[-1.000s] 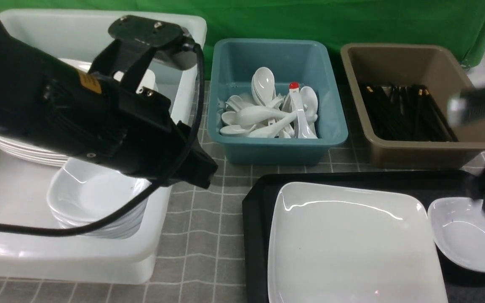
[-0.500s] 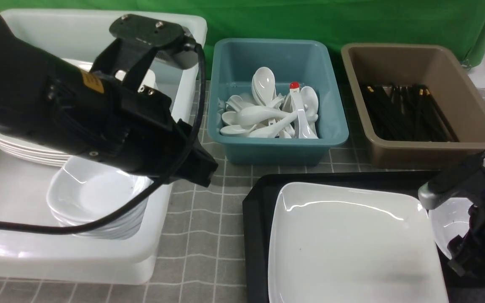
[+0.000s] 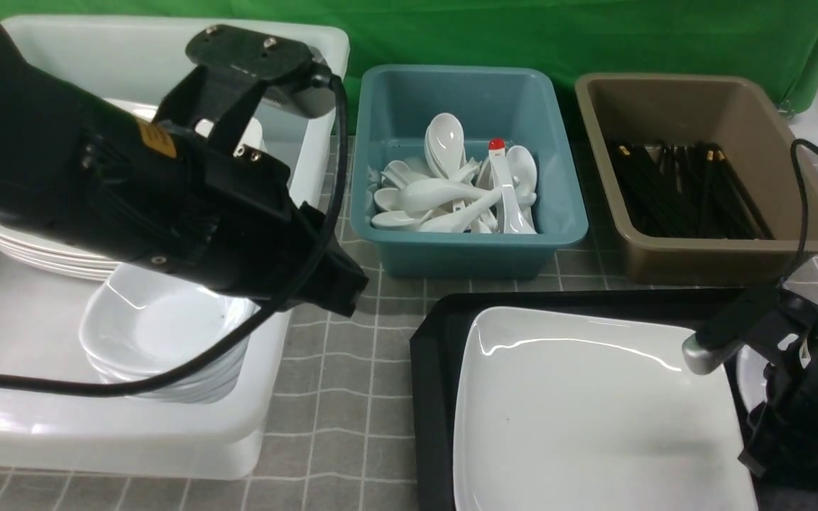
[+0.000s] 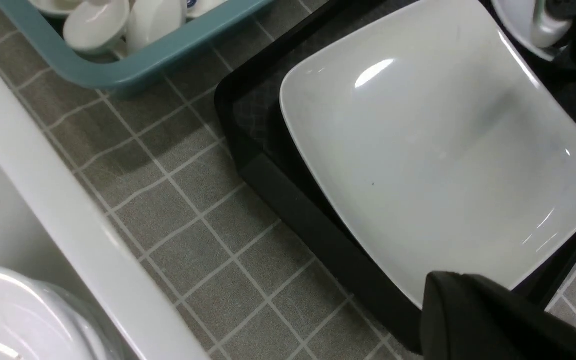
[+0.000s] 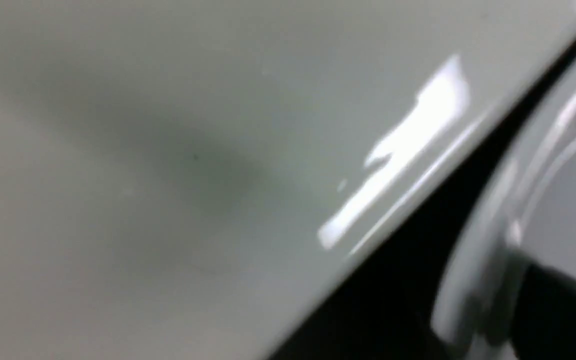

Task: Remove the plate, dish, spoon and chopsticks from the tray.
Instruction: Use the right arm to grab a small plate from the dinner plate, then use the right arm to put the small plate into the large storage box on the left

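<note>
Right tool [image 3: 778, 440] low at rim of dish [image 4: 525, 25], right edge of tray [image 3: 430, 369]; whether gripping, cannot tell. Plate [image 3: 593, 404] fills tray, front right of tabletop [image 3: 352, 426]. Left tool [image 3: 341, 280] closed, holding nothing, beside white tub [image 3: 167, 440].

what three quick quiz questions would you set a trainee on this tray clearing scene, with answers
1. True or false: the large glossy white square plate lies on the black rectangular plastic tray.
2. Fill in: the thin black chopsticks lie in the ____ tub.
3. Where is the small bluish-white shallow dish? A in the white tub; B on the tray, beside the plate; C in the teal tub.
Key: 1 true; 2 brown tub; 3 B.
</note>
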{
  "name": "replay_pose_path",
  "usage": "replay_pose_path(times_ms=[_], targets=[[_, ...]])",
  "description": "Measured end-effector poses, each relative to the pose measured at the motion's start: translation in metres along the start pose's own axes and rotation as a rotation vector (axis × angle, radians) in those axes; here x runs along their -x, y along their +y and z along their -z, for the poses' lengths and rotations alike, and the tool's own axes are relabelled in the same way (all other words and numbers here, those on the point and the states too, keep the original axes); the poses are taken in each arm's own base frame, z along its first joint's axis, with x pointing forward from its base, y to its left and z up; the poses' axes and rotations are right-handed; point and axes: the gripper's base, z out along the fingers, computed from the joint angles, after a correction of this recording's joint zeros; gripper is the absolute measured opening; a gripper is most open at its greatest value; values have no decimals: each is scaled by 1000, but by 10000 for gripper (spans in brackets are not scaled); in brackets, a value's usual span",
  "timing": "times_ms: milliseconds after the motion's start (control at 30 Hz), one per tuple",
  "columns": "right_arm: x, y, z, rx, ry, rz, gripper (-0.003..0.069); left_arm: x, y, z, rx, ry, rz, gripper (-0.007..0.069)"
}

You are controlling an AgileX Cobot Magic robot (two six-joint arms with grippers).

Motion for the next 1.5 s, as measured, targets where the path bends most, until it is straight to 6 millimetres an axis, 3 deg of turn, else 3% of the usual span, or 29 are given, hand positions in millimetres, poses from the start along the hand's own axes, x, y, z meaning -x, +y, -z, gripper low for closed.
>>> replay_pose_path(times_ms=[33, 267, 333, 367, 500, 633, 800, 933, 1067, 1200, 1233, 1300, 1433, 1500], targets=[[1, -1, 2, -8, 3, 6, 218, 0, 0, 0, 0, -1, 0, 5], [3, -11, 28, -9, 96, -60, 165, 1, 0, 0, 4, -8, -1, 5], [4, -18, 57, -34, 52, -122, 83, 2, 1, 0, 9, -20, 9, 5], [4, -18, 58, -35, 46, -124, 79, 2, 1, 0, 11, -22, 13, 5], [1, -20, 120, 7, -146, -235, 65, 3, 6, 0, 61, -32, 65, 5], [7, -6, 173, 139, -369, -237, 65, 0, 20, 4, 159, -22, 140, 5], [39, 40, 223, 261, -567, -38, 65, -7, 57, 31, 267, -65, 307, 5], [78, 99, 246, 330, -688, 152, 65, -18, 88, 66, 385, -138, 417, 5], [121, 162, 264, 388, -819, 290, 65, -34, 101, 105, 487, -211, 513, 5], [152, 207, 261, 429, -848, 367, 65, -41, 101, 123, 522, -255, 558, 5], [167, 227, 255, 445, -844, 395, 65, -43, 99, 130, 533, -273, 571, 5], [186, 248, 243, 455, -834, 421, 65, -46, 97, 135, 545, -281, 575, 5], [212, 278, 215, 463, -802, 451, 65, -48, 93, 141, 552, -294, 573, 5], [216, 283, 209, 463, -794, 455, 67, -48, 92, 141, 551, -292, 572, 5]])
